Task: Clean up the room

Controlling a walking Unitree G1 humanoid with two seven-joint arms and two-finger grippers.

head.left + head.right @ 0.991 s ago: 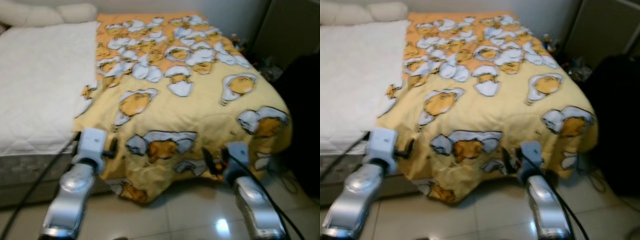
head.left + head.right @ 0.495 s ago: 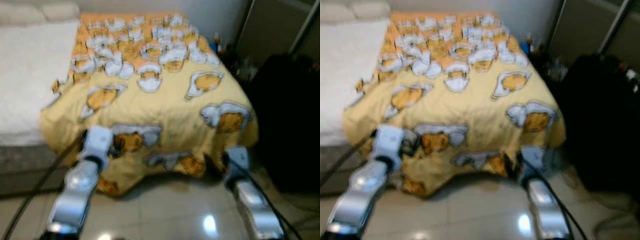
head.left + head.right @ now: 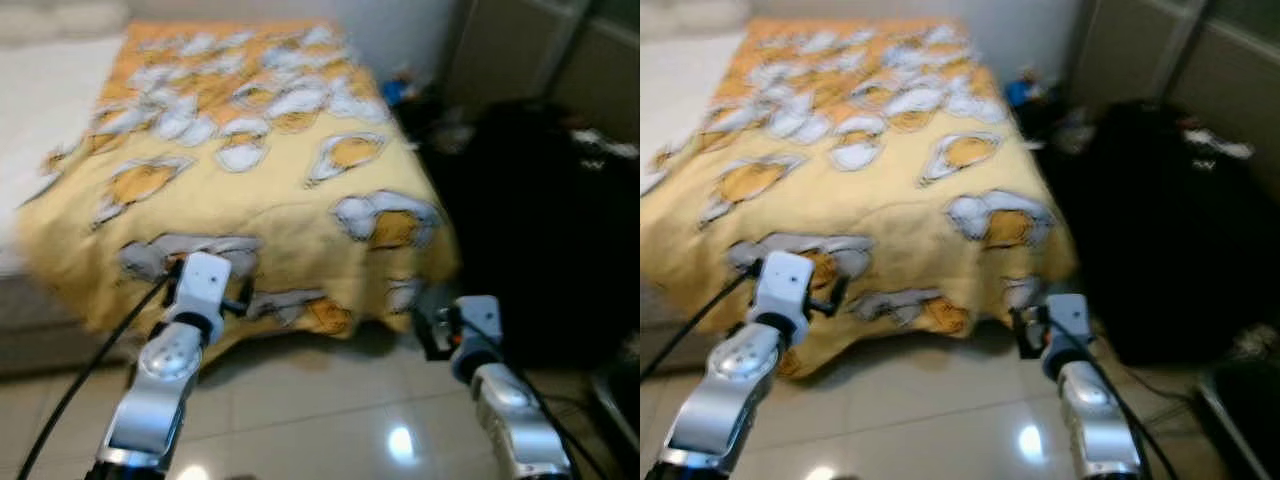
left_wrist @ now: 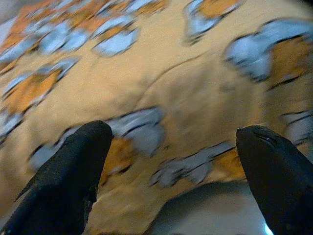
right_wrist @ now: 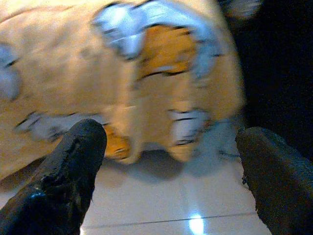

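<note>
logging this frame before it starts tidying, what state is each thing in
yellow blanket: spread over the bed, front edge hanging toward the floor
left gripper: open, empty, facing the blanket's hanging edge
right gripper: open, empty, facing the blanket's corner above the floor
black object: beside the bed on the robot's right, too blurred to identify
tiled floor: glossy, reflecting a light

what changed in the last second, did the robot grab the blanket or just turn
It just turned: the head view swung to the robot's right, so the yellow blanket sits further left and the dark bulk beside the bed fills more of the view. Nothing was grabbed. The left gripper and right gripper stay open and empty, and the blanket lies as before.
</note>
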